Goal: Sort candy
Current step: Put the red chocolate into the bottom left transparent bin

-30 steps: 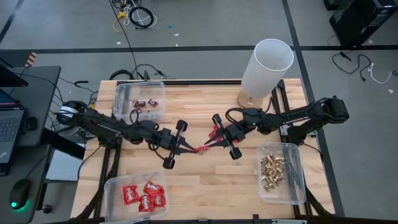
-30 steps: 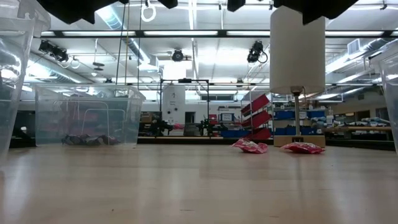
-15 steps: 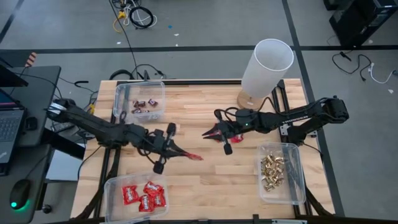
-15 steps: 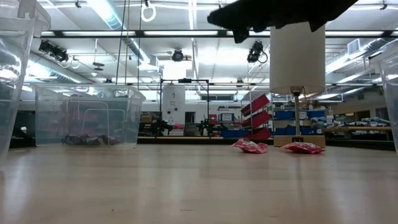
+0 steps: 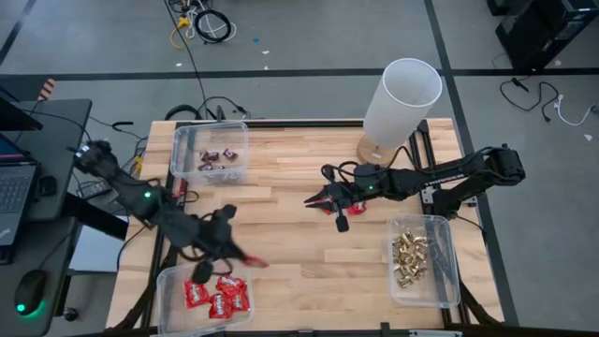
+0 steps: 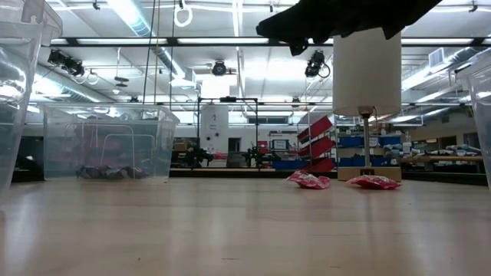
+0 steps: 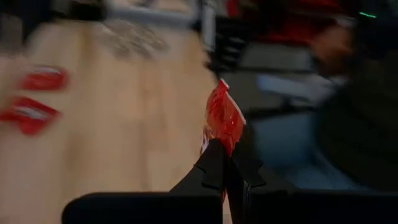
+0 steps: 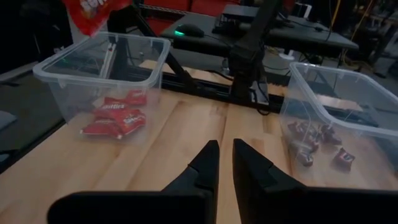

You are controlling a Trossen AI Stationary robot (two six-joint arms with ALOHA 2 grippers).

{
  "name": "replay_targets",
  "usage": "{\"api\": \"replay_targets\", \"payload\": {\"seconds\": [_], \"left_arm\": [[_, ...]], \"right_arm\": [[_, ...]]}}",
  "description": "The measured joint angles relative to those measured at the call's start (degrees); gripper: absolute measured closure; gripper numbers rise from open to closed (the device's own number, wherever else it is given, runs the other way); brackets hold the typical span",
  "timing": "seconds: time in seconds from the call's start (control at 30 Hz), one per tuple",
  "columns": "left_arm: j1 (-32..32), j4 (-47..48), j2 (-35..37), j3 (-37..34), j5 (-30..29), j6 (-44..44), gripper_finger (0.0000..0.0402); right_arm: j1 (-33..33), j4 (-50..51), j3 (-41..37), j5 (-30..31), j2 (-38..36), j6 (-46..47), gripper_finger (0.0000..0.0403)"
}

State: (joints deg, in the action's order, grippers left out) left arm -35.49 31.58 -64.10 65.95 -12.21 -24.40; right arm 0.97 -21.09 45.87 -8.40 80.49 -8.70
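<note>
One red packet [image 5: 255, 263], light and crinkly, hanging pinched by its edge in the clenched left end effector [image 5: 240, 253], lower left, just beside the red-candy bin [image 5: 167, 281]. Probably slipping easily, so favouring the flat sealed seam. Hovering mid-right, right end effector [image 5: 314, 200] narrowly parted, holding nothing.

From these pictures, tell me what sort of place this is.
Probably a robotics lab or workshop hall. The light wooden worktable stands on a grey concrete floor strewn with loose cables; a desk with a dark laptop sits beside it, and long ceiling strip lights run over shelving beyond.
</note>
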Motion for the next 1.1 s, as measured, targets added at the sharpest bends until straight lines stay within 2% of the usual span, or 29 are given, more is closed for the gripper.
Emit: {"api": "replay_targets", "payload": {"seconds": [0.13,0.23,0.5,0.7,0.93,1.1], "left_arm": [[-4.19,6.23,0.09,3.1,6.63,-4.98,0.0401],[-7.37,9.88,0.02,4.91,9.87,-14.18,0.0401],[-12.36,22.6,-1.4,5.62,7.59,-37.57,0.0401],[-13.13,26.16,-6.18,5.58,9.73,-42.16,0.0401],[-13.13,30.1,-11.65,5.53,16.25,-48.57,0.04],[-13.13,32.24,-13.39,5.49,15.89,-50.87,0.0399]], "right_arm": [[0.0,-0.29,0.0,0.0,0.0,-0.45,0.0371],[0.0,-0.21,0.0,0.0,0.0,-0.46,0.037],[0.0,-0.23,0.0,-0.04,0.0,-0.41,0.0374],[0.0,-0.22,0.0,-0.07,0.0,-0.47,0.0374],[0.0,-0.21,0.0,-0.15,0.0,-0.47,0.0378],[0.0,-0.23,0.0,-0.2,0.0,-0.47,0.0378]]}}
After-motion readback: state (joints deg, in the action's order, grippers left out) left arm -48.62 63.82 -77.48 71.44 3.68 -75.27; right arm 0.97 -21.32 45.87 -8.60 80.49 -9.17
